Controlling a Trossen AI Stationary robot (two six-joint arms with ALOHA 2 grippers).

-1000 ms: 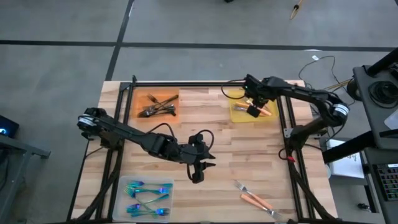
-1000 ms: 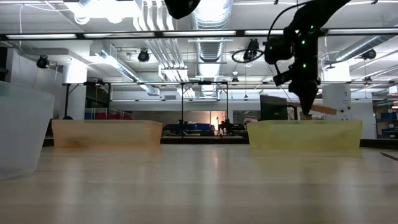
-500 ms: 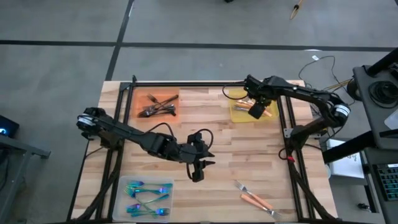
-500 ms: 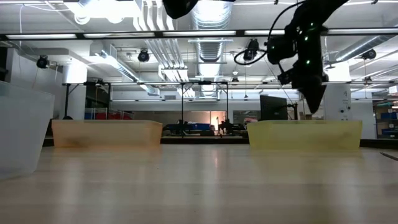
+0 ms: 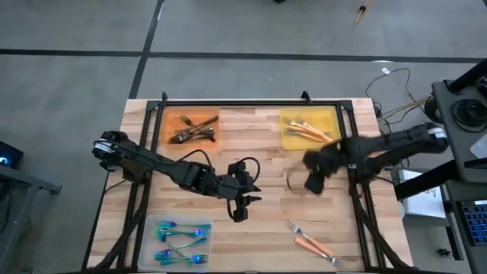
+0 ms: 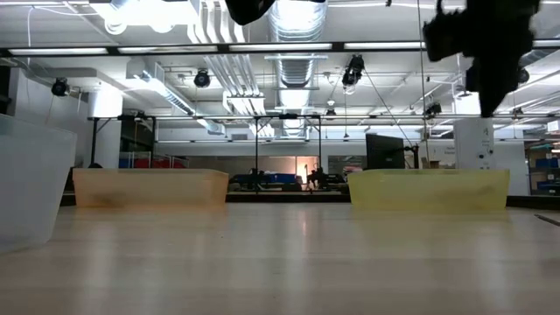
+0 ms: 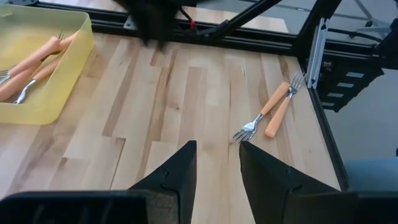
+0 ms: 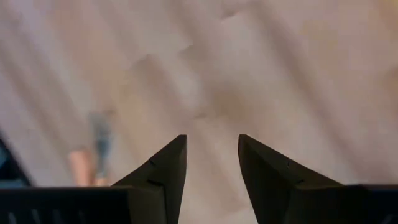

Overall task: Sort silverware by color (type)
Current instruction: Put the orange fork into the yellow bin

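Off to the left gripper's near-left, blue-teal forks (image 5: 181,242) lie in the clear tray (image 5: 150,230); dark grey utensils (image 5: 192,132) sit in the orange tray (image 5: 170,122) beyond it. The left gripper (image 5: 240,212) hovers mid-table, fingers (image 7: 176,177) apart, holding nothing. Two orange-handled forks (image 7: 270,113) lie loose ahead of it. The right gripper (image 5: 315,181), fingers (image 8: 165,169) parted and empty, hangs just short of the yellow tray (image 5: 331,114) with its orange-handled silverware (image 5: 308,132)

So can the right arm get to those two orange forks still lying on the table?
Probably yes. The right gripper hangs open above bare wood, and the two orange-handled forks lie loose near the table's front edge with nothing between them.
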